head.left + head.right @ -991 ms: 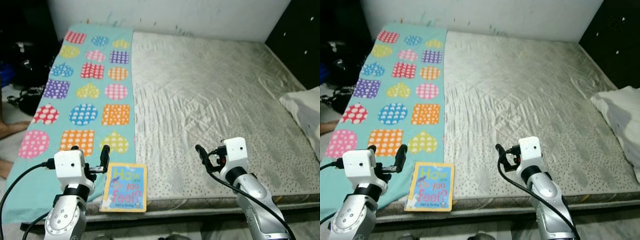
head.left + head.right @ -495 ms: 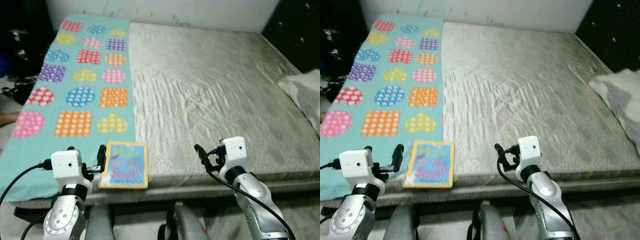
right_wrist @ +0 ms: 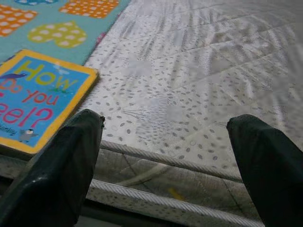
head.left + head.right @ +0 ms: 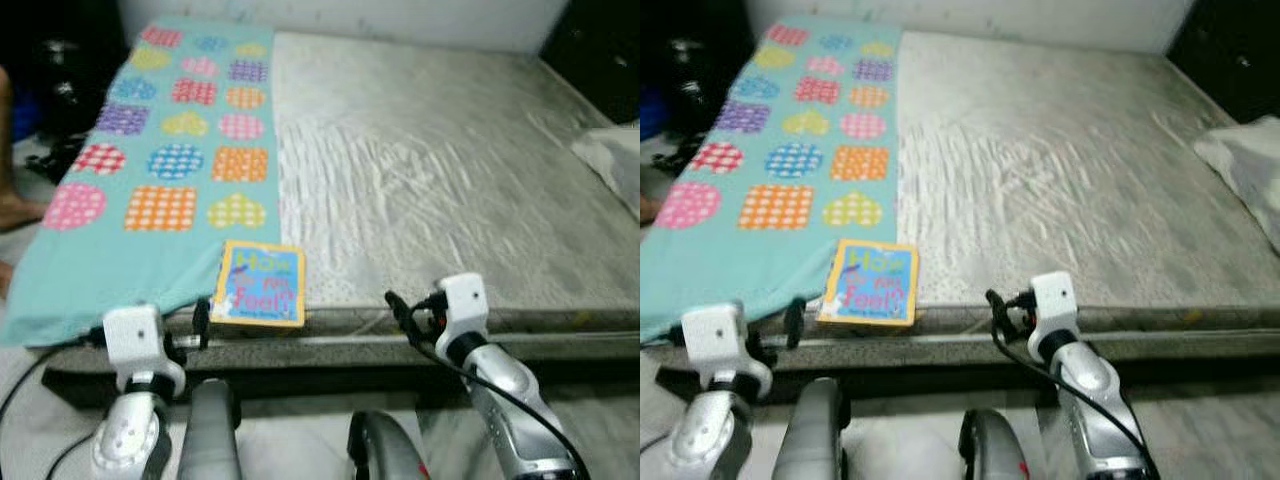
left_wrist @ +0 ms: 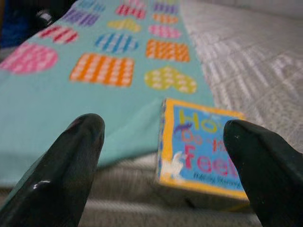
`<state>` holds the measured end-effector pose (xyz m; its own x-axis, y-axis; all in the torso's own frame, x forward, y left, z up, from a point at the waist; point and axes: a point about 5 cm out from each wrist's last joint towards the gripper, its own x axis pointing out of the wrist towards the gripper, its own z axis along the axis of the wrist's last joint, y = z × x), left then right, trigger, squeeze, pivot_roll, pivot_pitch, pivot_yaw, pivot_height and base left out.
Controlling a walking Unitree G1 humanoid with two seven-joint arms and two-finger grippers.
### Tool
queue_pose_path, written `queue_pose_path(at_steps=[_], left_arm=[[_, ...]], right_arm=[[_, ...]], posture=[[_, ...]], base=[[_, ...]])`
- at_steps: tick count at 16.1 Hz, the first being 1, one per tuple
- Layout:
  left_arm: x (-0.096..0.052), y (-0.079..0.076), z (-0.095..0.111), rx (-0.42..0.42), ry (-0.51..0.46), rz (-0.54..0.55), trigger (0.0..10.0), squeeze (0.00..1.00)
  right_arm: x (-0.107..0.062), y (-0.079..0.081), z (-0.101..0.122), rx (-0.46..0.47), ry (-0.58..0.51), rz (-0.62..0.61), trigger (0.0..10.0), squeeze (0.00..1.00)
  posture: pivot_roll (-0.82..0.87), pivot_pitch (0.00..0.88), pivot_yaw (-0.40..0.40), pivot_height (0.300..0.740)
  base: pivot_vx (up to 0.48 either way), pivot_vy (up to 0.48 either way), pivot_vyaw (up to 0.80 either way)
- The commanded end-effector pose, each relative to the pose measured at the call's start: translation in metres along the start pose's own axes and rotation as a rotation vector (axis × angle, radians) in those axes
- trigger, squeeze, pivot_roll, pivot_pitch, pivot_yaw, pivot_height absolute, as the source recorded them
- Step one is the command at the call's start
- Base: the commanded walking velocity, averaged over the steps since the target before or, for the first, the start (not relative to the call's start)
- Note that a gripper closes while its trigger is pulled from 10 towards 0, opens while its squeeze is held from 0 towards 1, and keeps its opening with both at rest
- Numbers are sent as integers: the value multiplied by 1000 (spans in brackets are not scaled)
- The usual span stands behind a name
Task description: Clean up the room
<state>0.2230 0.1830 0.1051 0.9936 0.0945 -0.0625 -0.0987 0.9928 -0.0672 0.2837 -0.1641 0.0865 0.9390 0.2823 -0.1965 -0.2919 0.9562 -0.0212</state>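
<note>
A board book (image 4: 260, 283) with a yellow border and blue cover, titled "How Do You Feel?", lies flat at the front edge of the bed, half on a teal blanket (image 4: 150, 180). My left gripper (image 4: 185, 328) is open, low in front of the bed edge, just left of and below the book. In the left wrist view the book (image 5: 203, 151) lies between and beyond the spread fingers (image 5: 71, 165). My right gripper (image 4: 412, 318) is open too, in front of the mattress edge to the book's right, holding nothing. The book (image 3: 38, 99) also appears in the right wrist view.
The teal blanket with coloured spotted shapes covers the left strip of a bare grey mattress (image 4: 430, 180). A white cloth or pillow (image 4: 615, 160) lies at the right edge. A person's foot (image 4: 12, 208) and dark clutter (image 4: 60, 80) are on the floor at left.
The camera has pulled back and tipped down, so the bed edge sits higher in the picture and my legs show below. Both grippers now hang in front of the mattress edge, still open.
</note>
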Motion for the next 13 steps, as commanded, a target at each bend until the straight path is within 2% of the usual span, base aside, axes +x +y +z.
queue_pose_path(at_steps=[1,4,6,7,10,13], left_arm=[[1,-6,4,-4,-21,-3,10000,0],[3,-3,6,-11,-47,43,10000,0],[10,-5,7,-6,-53,21,10000,0],[13,-6,7,-4,-56,11,10000,0],[35,-17,15,12,-75,-77,10000,0],[46,-27,16,10,-73,-137,10000,0]], right_arm=[[3,-3,4,-13,-8,3,10000,0],[20,6,14,-31,-41,57,10000,0],[27,6,19,-18,-72,32,10000,0],[28,6,20,-14,-79,20,10000,0],[22,1,19,-10,-115,-45,10000,0],[22,-8,22,-9,-152,-104,10000,0]], posture=[[17,135,-171,607],[33,108,-188,607],[22,77,-142,607],[19,74,-135,607],[-26,46,-53,607],[-66,36,13,607]], base=[[0,0,0],[0,0,0],[0,0,0],[0,0,0],[0,0,0],[0,0,0]])
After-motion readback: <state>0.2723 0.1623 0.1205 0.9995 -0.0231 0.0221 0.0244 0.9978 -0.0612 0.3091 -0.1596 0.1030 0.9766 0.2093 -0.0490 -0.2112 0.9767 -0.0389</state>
